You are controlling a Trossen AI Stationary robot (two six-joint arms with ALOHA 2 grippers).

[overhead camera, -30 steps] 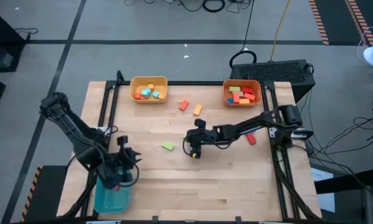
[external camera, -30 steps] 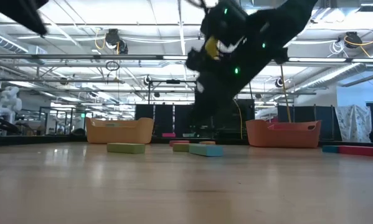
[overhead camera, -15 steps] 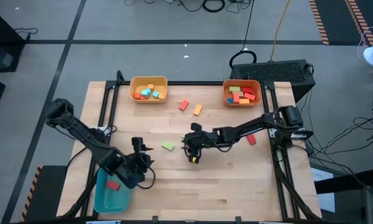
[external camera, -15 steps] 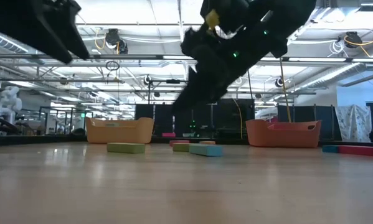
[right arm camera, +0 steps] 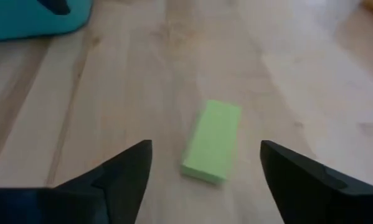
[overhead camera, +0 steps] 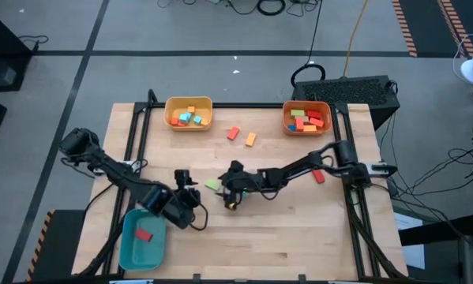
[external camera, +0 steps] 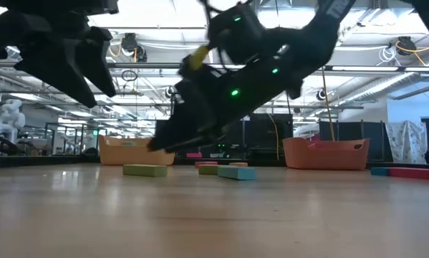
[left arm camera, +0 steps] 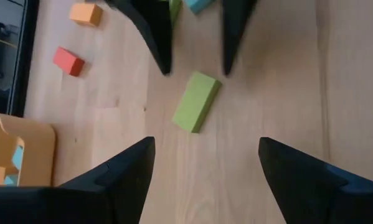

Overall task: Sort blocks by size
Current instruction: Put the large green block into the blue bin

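Jaws of both the left gripper (overhead camera: 190, 186) and right gripper (overhead camera: 223, 189) gape empty flanking the green block (overhead camera: 212, 184), seemingly unlabelled.

The right end effector (overhead camera: 223, 192) partly hides the green block (overhead camera: 212, 184) from above.
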